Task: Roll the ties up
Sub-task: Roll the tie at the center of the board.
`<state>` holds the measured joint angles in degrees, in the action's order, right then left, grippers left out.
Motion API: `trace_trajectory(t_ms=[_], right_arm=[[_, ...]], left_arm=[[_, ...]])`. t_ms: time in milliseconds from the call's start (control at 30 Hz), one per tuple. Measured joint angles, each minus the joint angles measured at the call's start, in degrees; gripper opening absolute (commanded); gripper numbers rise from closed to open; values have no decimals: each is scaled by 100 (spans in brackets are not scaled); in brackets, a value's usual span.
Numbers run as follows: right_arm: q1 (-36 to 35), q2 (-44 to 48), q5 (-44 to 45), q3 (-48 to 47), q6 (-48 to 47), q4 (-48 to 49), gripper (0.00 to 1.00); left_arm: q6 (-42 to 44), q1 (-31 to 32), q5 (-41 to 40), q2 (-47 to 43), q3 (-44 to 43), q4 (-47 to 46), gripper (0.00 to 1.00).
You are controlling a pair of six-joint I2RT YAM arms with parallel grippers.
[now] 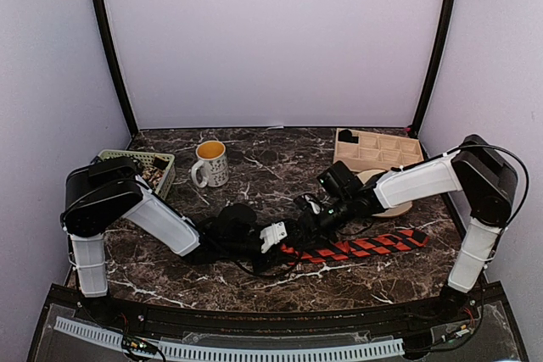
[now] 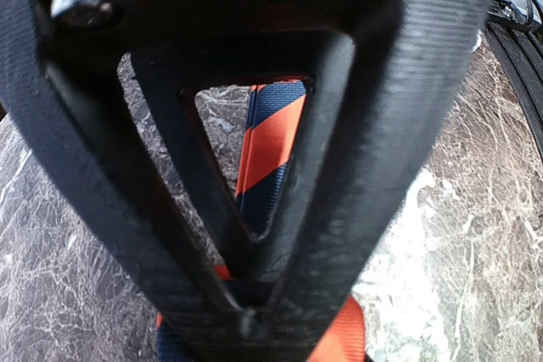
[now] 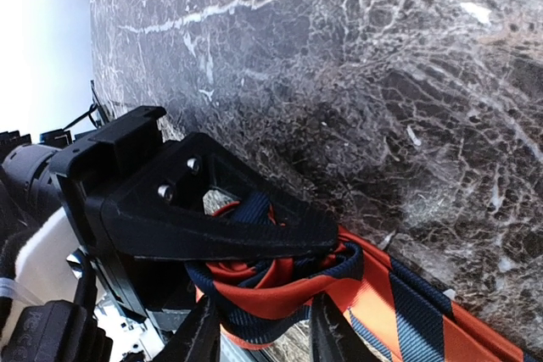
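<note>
The red-and-black striped tie [image 1: 365, 247] lies on the marble table [image 1: 280, 171], running right from where the grippers meet. Its left end is wound into a small loose roll [image 3: 280, 281]. My left gripper [image 1: 284, 239] is shut on that end; in the left wrist view the fingertips [image 2: 246, 321] close on the fabric, and the tie [image 2: 273, 146] shows through the finger frame. My right gripper [image 3: 265, 338] straddles the roll, with one finger [image 3: 204, 336] pressed on each side. The left gripper's finger [image 3: 212, 218] lies across the top of the roll. No dotted ties are in view.
A mug [image 1: 210, 163] with an orange inside and a green basket [image 1: 146, 167] stand at the back left. A wooden compartment tray [image 1: 377, 148] and a round wooden dish [image 1: 403, 203] are at the back right. Black cables trail near the left gripper.
</note>
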<state>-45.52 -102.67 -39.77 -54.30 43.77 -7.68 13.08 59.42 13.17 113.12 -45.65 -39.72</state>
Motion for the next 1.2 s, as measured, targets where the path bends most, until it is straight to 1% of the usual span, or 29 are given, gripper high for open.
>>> trace_trajectory(t_ms=[100, 133, 167, 200, 233, 367, 533, 600, 633, 667, 700, 767, 933, 1100, 1200], right_arm=[[2, 0, -4, 0, 52, 46, 21], [2, 0, -11, 0, 48, 59, 16], [2, 0, -28, 0, 59, 68, 8], [0, 0, -50, 0, 55, 79, 3], [0, 0, -70, 0, 44, 87, 0], [4, -9, -96, 9, -61, 57, 0], [92, -7, -50, 157, -262, 101, 0], [164, 0, -42, 275, -352, 101, 0], [205, 7, -28, 332, -407, 83, 0], [251, 15, 2, 400, -459, 46, 0], [293, 15, 44, 455, -507, 4, 0], [393, 15, 149, 584, -599, -92, 0], [507, 79, 164, 691, -758, -153, 0], [509, 79, 173, 673, -820, -177, 0], [509, 79, 199, 647, -841, -221, 0]], left_arm=[[0, 0, 2, 0, 0, 0, 30], [0, 0, 2, 0, 0, 0, 31], [-2, 0, 2, 0, 0, 0, 32], [-2, 0, 2, 0, 0, 0, 34], [-9, 0, 2, 0, 0, 0, 37], [-66, 0, -22, 0, -4, 20, 55], [-190, -2, -59, -50, 37, 22, 70], [-197, 0, -42, -111, 109, 26, 78], [-188, -2, -28, -146, 144, 35, 80], [-184, -2, -11, -175, 175, 44, 85], [-173, -2, 15, -186, 199, 46, 87], [-170, -2, 133, -199, 221, 57, 89], [-201, 7, 413, -179, 181, 83, 89], [-323, 7, 505, 238, -341, 83, 86], [-387, 7, 535, 490, -651, 28, 81]])
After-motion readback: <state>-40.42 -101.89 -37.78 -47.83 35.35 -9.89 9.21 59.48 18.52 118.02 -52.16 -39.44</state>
